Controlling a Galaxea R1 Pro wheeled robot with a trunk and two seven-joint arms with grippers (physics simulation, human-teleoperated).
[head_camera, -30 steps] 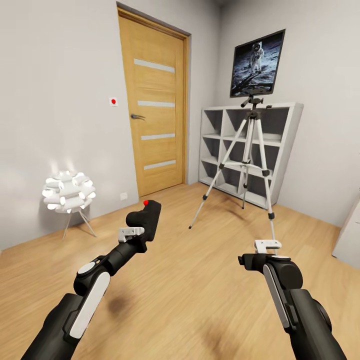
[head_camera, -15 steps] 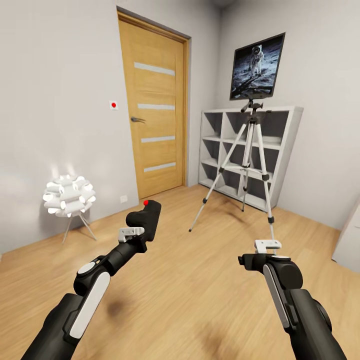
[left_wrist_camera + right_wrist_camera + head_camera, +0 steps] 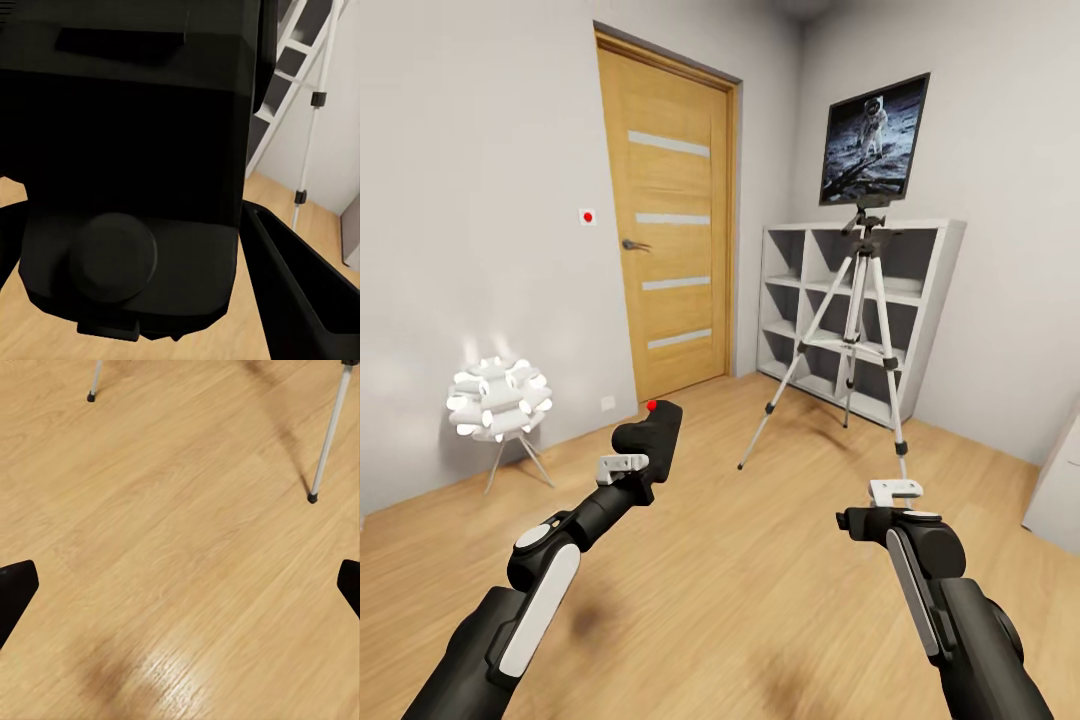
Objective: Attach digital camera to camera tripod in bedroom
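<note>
Left gripper (image 3: 645,455) pinches the camera (image 3: 650,432), red button up; tripod (image 3: 855,330) stands at one o'clock. Right wrist view: right gripper (image 3: 180,592) spread wide over floor (image 3: 180,555).

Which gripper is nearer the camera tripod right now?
Right. The right gripper, empty and open, sits just short of the camera tripod foot nearest it. The left gripper, holding the digital camera, is farther off, toward the door side.

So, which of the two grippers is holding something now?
The left gripper: it is shut on the digital camera with the red button. The right gripper is open, with nothing between its fingers.
</note>
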